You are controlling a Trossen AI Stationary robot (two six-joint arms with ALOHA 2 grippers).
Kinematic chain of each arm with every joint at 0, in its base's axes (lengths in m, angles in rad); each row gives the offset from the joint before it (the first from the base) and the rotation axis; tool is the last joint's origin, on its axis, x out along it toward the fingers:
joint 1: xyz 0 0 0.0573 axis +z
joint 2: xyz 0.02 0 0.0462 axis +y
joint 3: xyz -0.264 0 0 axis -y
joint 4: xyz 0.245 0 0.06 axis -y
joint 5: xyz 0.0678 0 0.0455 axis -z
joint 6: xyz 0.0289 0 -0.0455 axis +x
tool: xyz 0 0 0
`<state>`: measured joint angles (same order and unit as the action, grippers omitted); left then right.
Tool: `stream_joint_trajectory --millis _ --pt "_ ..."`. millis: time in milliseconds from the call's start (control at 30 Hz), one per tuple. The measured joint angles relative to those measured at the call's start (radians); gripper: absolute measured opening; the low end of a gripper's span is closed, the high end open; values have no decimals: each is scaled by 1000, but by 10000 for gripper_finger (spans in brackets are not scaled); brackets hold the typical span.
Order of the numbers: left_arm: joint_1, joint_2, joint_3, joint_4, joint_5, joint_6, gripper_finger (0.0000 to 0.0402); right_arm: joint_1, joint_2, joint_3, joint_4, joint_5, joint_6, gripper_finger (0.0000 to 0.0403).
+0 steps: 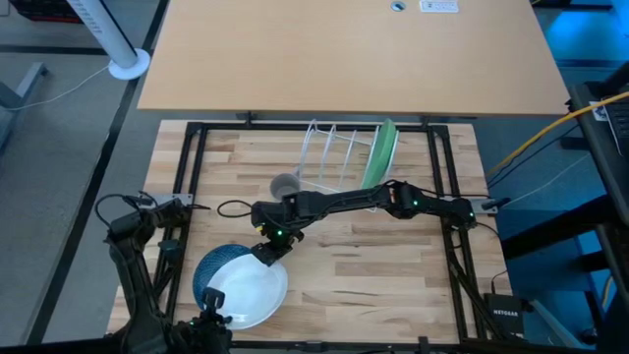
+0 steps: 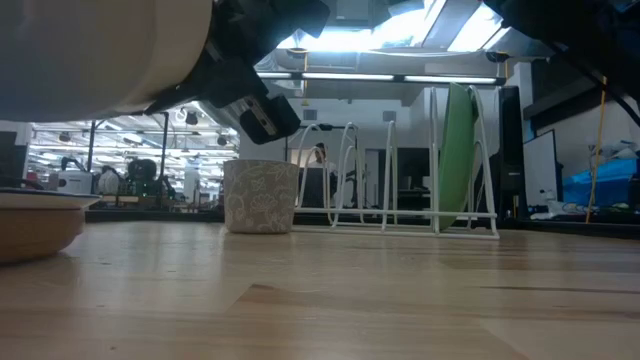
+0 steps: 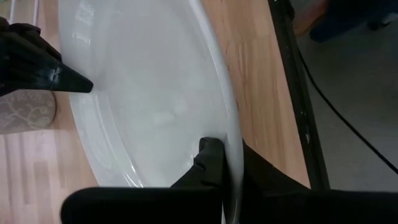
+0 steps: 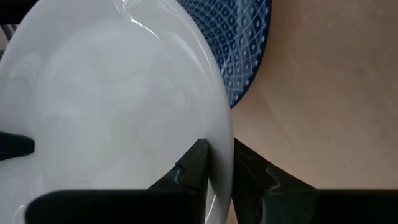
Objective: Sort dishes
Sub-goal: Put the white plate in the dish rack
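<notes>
The right gripper (image 1: 271,251) pinches the rim of the white plate (image 1: 250,291), its two dark fingers (image 4: 194,163) set one on each face of the edge. The left gripper (image 1: 213,313) is pressed together on the opposite rim of the same plate (its fingers (image 3: 211,163) straddle the edge in the left wrist view), so the plate is held between both arms at the near left of the table (image 1: 393,275). Under the plate's far-left edge lies the dark blue plate (image 1: 208,271), patterned with a fine lattice and partly covered by the white one. Well apart, toward the table's far side, the green plate (image 1: 378,154) stands on edge in the white wire rack (image 1: 329,157). The small grey cup (image 1: 285,186) sits just beside the rack.
</notes>
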<state>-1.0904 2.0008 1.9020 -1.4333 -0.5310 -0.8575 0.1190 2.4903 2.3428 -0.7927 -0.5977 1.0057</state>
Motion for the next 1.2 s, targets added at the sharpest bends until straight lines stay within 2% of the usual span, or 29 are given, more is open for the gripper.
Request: stream_joint_trajectory --millis 367,600,833,1200 --pt "-3 69 1 -4 -7 -27 2 0 6 -2 4 47 -71 55" --pt "-2 122 1 -10 -16 -26 2 4 15 -2 0 39 -98 98" --pt "-3 157 2 -21 -19 -22 2 16 53 -2 13 -31 -74 115" --pt "-8 159 2 -31 -18 -22 2 15 68 -2 5 -212 -11 73"
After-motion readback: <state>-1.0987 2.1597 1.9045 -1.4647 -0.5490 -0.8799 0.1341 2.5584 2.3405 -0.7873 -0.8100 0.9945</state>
